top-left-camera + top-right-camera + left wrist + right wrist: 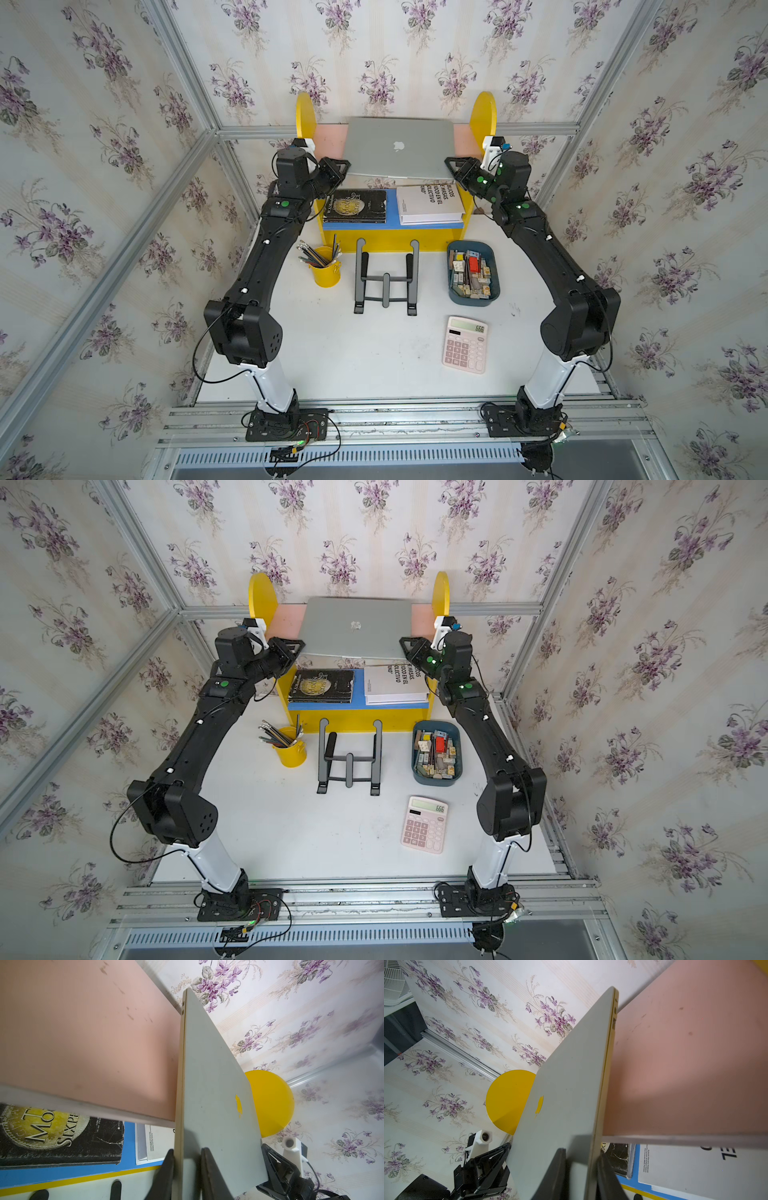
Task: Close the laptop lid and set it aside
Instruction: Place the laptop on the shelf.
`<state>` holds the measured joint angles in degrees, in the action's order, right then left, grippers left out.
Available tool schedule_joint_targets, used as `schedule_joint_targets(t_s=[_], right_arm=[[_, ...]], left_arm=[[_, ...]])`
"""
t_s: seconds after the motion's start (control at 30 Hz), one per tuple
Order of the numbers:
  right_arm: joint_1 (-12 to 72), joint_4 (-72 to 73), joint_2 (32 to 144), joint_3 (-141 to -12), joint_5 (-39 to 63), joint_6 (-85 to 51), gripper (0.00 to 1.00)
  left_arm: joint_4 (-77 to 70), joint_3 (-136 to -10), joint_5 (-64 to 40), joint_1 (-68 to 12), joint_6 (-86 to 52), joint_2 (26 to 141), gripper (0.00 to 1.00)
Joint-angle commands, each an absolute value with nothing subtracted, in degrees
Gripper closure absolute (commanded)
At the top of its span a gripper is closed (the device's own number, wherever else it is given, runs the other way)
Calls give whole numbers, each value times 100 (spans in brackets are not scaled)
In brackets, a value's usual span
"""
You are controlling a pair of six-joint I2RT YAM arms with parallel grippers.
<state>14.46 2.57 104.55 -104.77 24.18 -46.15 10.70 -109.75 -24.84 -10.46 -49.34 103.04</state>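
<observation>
Well, past the pink calculator [465,345] and the black stand [386,276], at the far edge of the surface [353,365], the laptop [399,160] lies over the pink top shelf [328,139], lid [370,139] shut. The left pincer [341,167] and right pincer [452,164] each pinch a front corner of it, overhanging the shelf's edge.

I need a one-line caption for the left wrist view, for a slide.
Left gripper clamps the closed silver aluminium laptop by its edge, over the pink shelf board.
</observation>
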Motion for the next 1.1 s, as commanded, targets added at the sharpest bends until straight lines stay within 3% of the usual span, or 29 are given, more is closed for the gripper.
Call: schedule_joint_targets(t_s=[0.0,0.63,1.07], right_arm=[[1531,640,10486,-10584,3429,-4249,73],[1519,462,10877,-11269,3363,-4311,63],[1455,218,10956,-11565,3134,-4127,46]], left_arm=[[771,-11092,-3520,-1125,-4798,10343,77],[974,-11535,-3485,-1047,-4851,10566,58],[1067,-11780,-3530,-1020,-4887,10704,46]])
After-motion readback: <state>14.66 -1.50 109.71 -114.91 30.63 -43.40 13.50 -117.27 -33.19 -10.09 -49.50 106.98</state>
